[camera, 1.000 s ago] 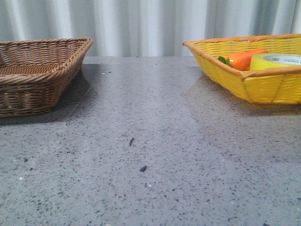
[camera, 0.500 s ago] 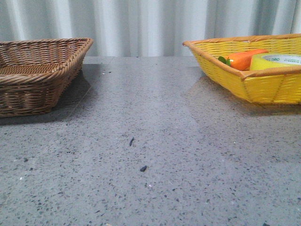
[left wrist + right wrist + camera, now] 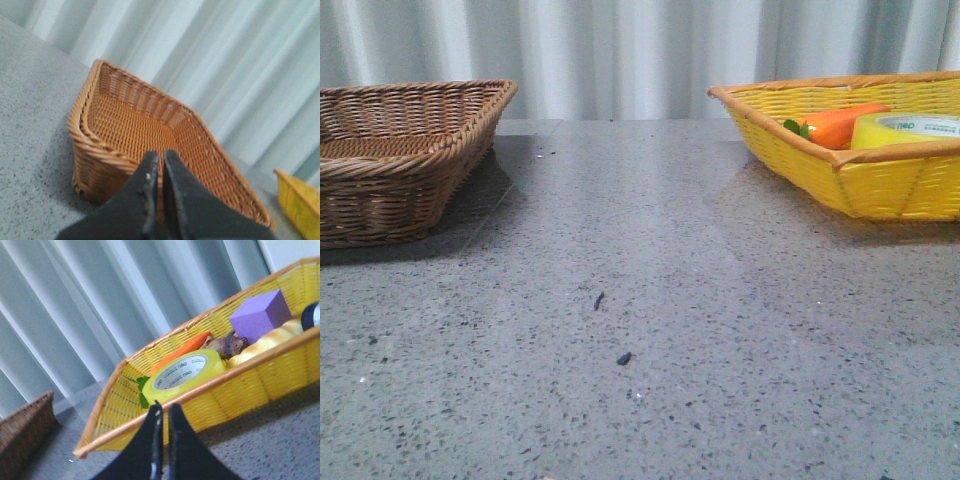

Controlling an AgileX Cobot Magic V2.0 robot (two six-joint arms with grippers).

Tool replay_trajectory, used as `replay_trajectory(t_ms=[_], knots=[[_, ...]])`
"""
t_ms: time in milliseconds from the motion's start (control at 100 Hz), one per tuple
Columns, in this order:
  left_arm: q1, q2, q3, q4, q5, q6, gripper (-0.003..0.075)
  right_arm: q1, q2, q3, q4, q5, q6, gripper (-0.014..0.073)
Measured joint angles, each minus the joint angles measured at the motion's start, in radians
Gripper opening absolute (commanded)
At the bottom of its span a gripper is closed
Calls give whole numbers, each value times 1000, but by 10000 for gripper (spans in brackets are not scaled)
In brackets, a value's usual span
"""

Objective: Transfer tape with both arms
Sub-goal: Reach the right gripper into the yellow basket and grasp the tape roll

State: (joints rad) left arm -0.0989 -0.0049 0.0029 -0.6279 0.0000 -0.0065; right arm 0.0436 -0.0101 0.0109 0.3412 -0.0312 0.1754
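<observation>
Looking over the grey speckled table [image 3: 650, 300] from the front, I see neither arm. The tape [image 3: 182, 373] lies flat in the yellow wicker basket [image 3: 880, 185] on the right side of the table, its open core facing up. It is a wide roll, translucent yellow, with a white inner core carrying small green lettering. An orange carrot [image 3: 181, 350] with green leaves lies just behind it, close enough that I cannot tell whether they touch. Deeper in the same basket I note a purple block [image 3: 260, 314], a small brown object [image 3: 227, 345] and something pale yellow [image 3: 265, 342].

Right gripper [image 3: 162, 412]: clenched, fingers nearly together, empty, hanging in front of the basket's near rim.

Left gripper [image 3: 161, 161]: likewise clenched on nothing, poised at the brown wicker basket [image 3: 135, 130] on the left.
</observation>
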Motion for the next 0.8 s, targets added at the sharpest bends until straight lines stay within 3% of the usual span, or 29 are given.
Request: replay_trajectory(t_ms=[130, 330, 410, 490, 580, 650, 800], knots=[[0, 2, -43, -3, 27, 0, -20, 0, 0, -82, 31, 105, 0, -69], [0, 176, -279, 123, 212, 6, -2, 0, 150, -369, -109, 353, 0, -53], [0, 280, -387, 164, 288, 26, 123, 0, 269, -495, -152, 443, -2, 29], [0, 392, -495, 180, 385, 74, 329, 0, 385, -613, -165, 540, -26, 192], [-4, 495, -601, 188, 476, 97, 458, 0, 522, -766, -171, 657, -66, 354], [-23, 546, -660, 188, 514, 103, 456, 8, 617, -864, -174, 732, -82, 403], [-90, 586, -715, 188, 529, 124, 409, 69, 858, -1088, -178, 902, -141, 399]])
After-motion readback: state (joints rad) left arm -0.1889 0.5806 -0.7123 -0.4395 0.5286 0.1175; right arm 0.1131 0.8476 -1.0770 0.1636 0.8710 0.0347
